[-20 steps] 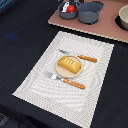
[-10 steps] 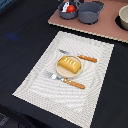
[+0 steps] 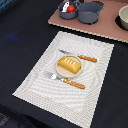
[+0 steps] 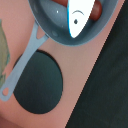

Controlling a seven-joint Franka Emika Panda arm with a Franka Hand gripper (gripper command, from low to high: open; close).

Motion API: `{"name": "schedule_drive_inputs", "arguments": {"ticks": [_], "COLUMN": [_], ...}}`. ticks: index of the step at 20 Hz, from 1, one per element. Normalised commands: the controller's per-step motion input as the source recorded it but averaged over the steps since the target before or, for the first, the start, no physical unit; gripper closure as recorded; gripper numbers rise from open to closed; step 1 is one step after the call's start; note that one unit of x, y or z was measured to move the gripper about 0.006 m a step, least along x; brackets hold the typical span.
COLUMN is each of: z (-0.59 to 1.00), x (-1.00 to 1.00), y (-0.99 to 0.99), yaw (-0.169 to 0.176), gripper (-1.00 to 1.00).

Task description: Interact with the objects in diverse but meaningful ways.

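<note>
A yellow-orange ridged bread block [image 3: 69, 64] is sitting on a small plate at the placemat's centre; a white toy fish [image 4: 80, 17] is lying in a grey pan [image 4: 60, 27] at twelve o'clock. No writing is showing; the claw is out of sight.

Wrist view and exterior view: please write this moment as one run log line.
hand: not in view | white fish: in grey pot with tomato | bread: on plate between knife and fork | placemat: under plate

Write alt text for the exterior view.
A yellow-orange bread block sits on a small plate at the centre of a striped placemat, between a knife and fork. Behind, two grey pots stand on a pink board; one holds a red tomato.
</note>
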Motion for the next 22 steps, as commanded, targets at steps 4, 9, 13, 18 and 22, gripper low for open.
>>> {"name": "schedule_drive_inputs", "arguments": {"ticks": [4,9,13,18,22], "z": [0.01,0.00,0.00,0.00,0.00], "x": [0.05,0.32,0.50,0.55,0.54], "y": [-0.70,-0.78,-0.82,-0.81,-0.82], "yaw": [0.068,0.095,0.085,0.061,0.039], "gripper": [-1.00,-1.00,-1.00,-1.00,-1.00]}}
